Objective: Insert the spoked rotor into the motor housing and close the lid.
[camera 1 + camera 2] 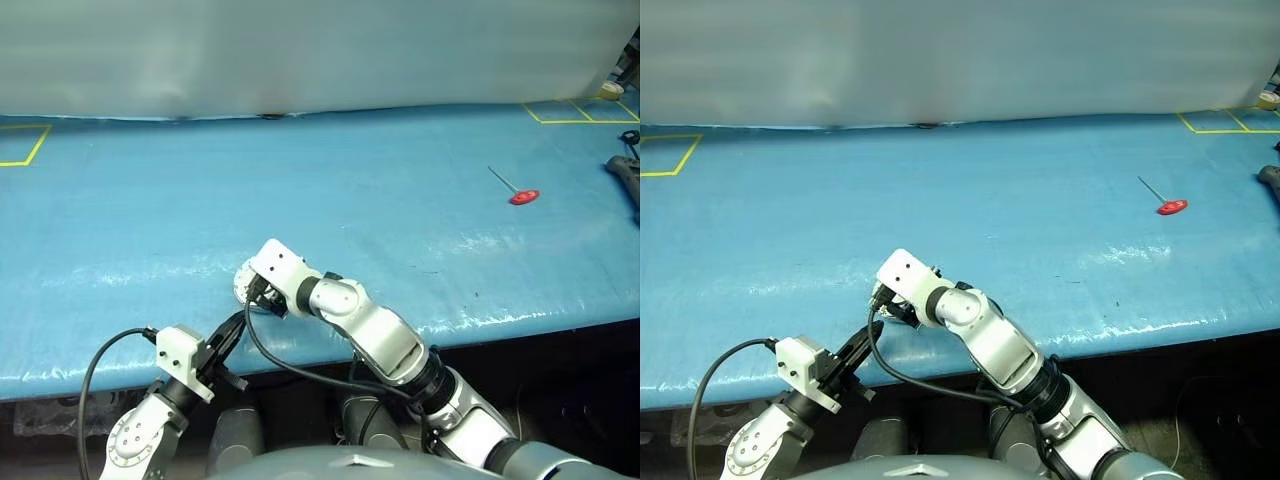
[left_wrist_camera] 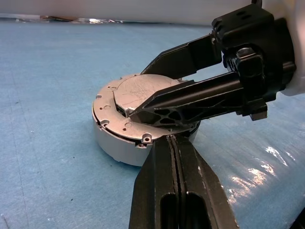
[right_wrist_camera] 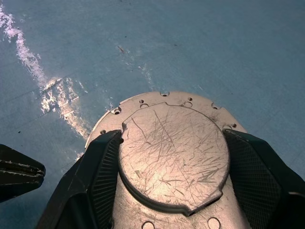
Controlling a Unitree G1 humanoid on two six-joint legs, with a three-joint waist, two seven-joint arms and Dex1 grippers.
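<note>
Motor housing (image 2: 114, 143) is seen lower centre-left of the left eye view, near the front edge of the blue table (image 1: 400, 240), lid (image 3: 174, 152) shut flat on top, scratched raised circle facing up. Right gripper (image 3: 174, 191) is clamped across the lid, one finger on each side of the raised circle, jaws spread wide. Left gripper (image 2: 177, 143) is pressed together, tips just beside the housing's near rim; contact cannot be told. Wide open tabletop is left behind and to both sides. A red-handled tool (image 1: 520, 194) lies well apart, upper right. Yellow tape marks (image 1: 25, 148) are seen at the far corners.
</note>
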